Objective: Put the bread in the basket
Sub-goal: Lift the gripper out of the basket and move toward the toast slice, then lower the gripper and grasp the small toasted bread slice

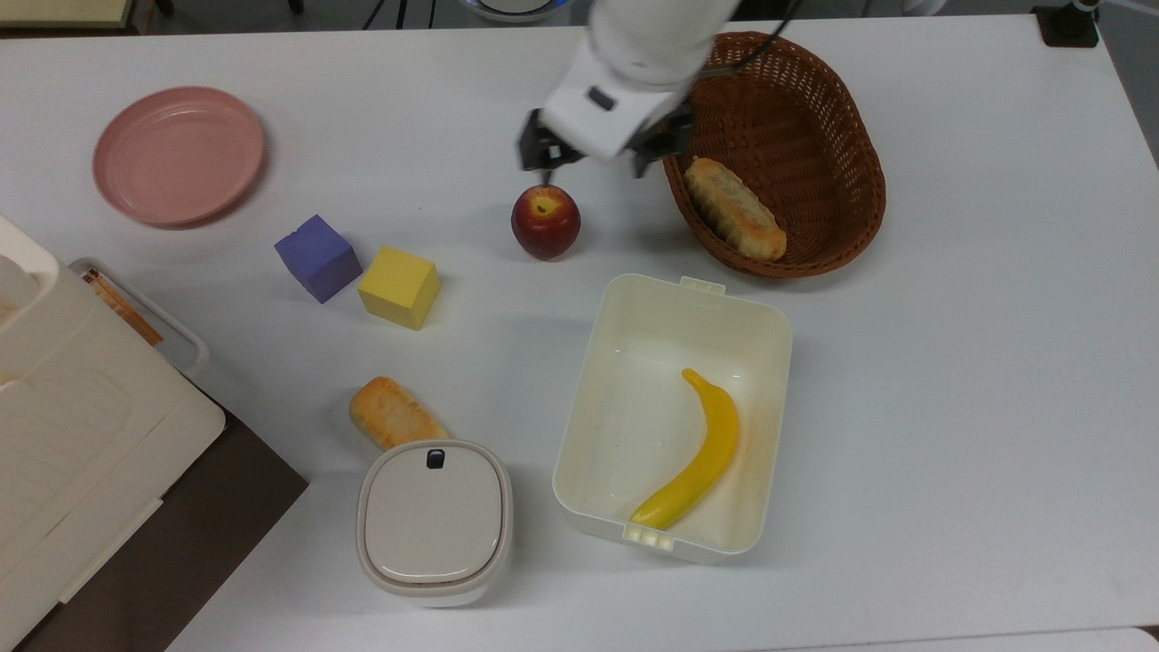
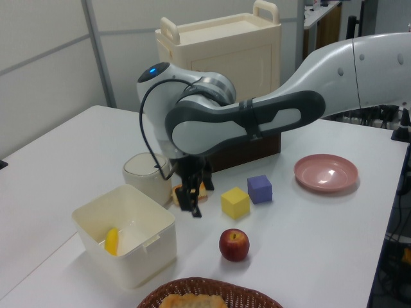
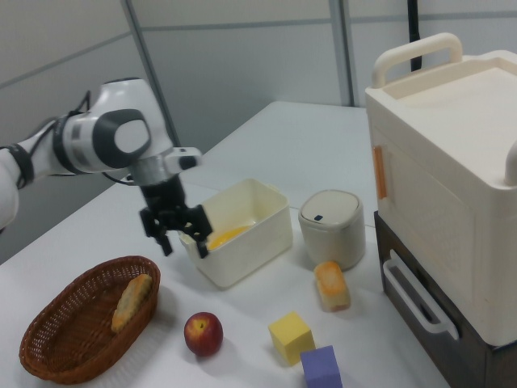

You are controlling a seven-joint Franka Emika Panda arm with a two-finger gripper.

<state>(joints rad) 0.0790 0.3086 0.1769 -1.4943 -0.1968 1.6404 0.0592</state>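
Observation:
The bread [image 1: 391,412], a short golden-orange loaf, lies on the table against a round lidded canister [image 1: 435,521]; it also shows in the right view [image 3: 331,284] and, partly behind the fingers, in the left view [image 2: 202,190]. The brown wicker basket [image 1: 815,136] [image 3: 56,339] [image 2: 212,285] holds a longer, paler ridged pastry [image 1: 733,220] [image 3: 131,301]. My gripper [image 1: 589,161] [image 3: 179,238] [image 2: 190,206] hangs open and empty above the table, just outside the basket's rim on the top view's left and over the red apple [image 1: 545,222].
A cream rectangular box [image 1: 616,317] with a banana [image 1: 697,453] sits below the basket in the top view. A yellow cube [image 1: 399,287], a purple cube [image 1: 317,257] and a pink plate [image 1: 178,154] lie towards the top view's left. A cream cabinet [image 1: 63,426] stands at the left edge.

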